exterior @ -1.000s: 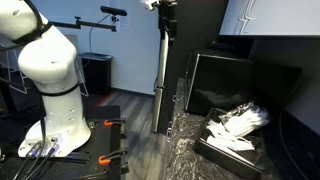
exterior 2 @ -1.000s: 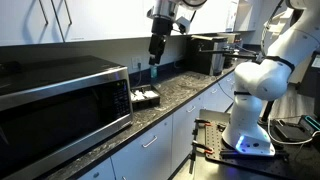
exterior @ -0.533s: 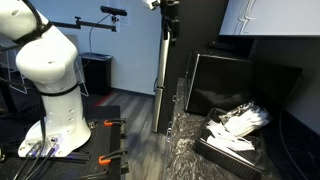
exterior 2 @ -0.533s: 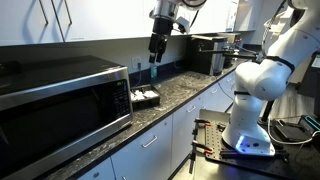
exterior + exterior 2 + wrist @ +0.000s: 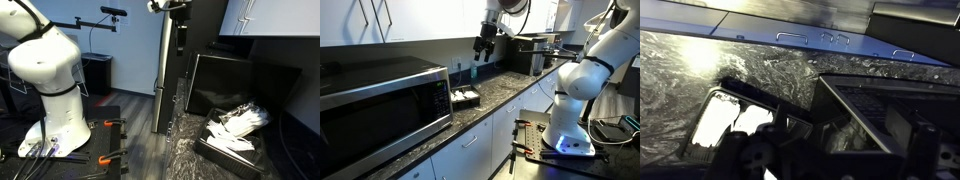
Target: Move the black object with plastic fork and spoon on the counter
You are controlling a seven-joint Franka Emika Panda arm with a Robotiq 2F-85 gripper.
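The shallow black tray (image 5: 232, 146) lies on the dark speckled counter (image 5: 183, 140) beside the big upright black box. White plastic cutlery (image 5: 242, 119) is heaped in it. In an exterior view the tray (image 5: 466, 99) sits small next to that box. In the wrist view the tray (image 5: 735, 92) is at lower left, with its cutlery (image 5: 720, 125) glaring white. My gripper (image 5: 179, 33) hangs high above the counter, far from the tray, and also shows in an exterior view (image 5: 483, 48). In the wrist view the gripper (image 5: 840, 160) is dark at the bottom edge, with its jaws wide apart and empty.
A large microwave (image 5: 380, 100) stands against the tray, seen as a black box (image 5: 240, 82) and as a dark block (image 5: 890, 105). A dark appliance (image 5: 527, 55) sits further along the counter. Cabinet fronts with handles (image 5: 790, 38) run under the counter edge. The robot base (image 5: 50, 95) is on a black platform.
My gripper has shifted sideways along the counter and tilted, still high up. The tray and cutlery have not moved.
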